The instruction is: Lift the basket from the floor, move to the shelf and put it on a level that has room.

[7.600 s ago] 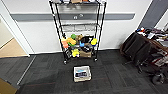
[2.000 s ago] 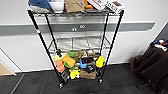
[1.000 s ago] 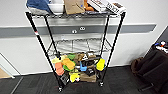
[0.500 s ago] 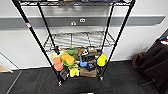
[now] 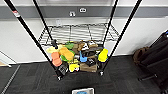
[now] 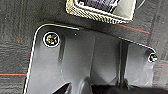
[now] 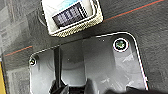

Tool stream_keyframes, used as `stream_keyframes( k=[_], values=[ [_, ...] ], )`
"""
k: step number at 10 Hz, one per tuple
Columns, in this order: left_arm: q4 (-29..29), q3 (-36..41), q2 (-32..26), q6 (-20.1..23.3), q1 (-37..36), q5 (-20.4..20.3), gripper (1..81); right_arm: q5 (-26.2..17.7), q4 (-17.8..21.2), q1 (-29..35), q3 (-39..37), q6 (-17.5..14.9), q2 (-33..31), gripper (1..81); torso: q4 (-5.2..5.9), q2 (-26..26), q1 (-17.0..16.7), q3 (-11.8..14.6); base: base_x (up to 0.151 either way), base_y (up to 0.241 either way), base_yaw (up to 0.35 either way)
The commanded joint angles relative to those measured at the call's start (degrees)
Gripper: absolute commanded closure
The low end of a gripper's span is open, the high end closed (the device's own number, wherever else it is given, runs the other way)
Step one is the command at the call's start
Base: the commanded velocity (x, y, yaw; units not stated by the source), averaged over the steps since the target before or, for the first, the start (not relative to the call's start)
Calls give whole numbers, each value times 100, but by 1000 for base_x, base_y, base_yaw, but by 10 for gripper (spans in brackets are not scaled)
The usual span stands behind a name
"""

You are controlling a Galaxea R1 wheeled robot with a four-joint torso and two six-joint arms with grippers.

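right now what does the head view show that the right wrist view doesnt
Head view alone: the shelf with its black posts, the bare wire level, the colourful clutter on the tier below it, the white wall and dark bags to one side. Right wrist view alone: the woven side of the basket, a dark ridged item lying inside it, and orange lines on the floor. Both share the basket, which the head view catches at its bottom edge, and the dark carpet.
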Motion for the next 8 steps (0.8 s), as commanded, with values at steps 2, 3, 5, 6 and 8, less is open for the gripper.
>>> stream_keyframes(
  k=[2, 3, 5, 6, 8],
  values=[
    [-76, -76, 13, -22, -323, 381, 10, -364, 19, 340, -9, 11, -98, 10, 0, -693, 455, -101, 0, 0, 0],
    [-85, -76, 4, -22, -376, 381, 10, -364, 19, 411, -18, 11, -99, 10, 0, -844, 553, -142, 0, 0, 0],
    [-102, -76, 22, -22, -429, 346, 10, -373, 1, 534, -9, 11, -82, 10, 0, -1228, 793, -186, 0, 0, 0],
    [-94, -76, 22, -22, -464, 346, 10, -434, -16, 595, -18, 11, -64, 10, 0, -1423, 916, -188, 0, 0, 0],
    [-93, -129, 39, -22, -490, 319, 10, -496, -34, 709, -27, 11, -64, 10, 0, -1823, 1170, -188, 0, 0, 0]
  ],
)
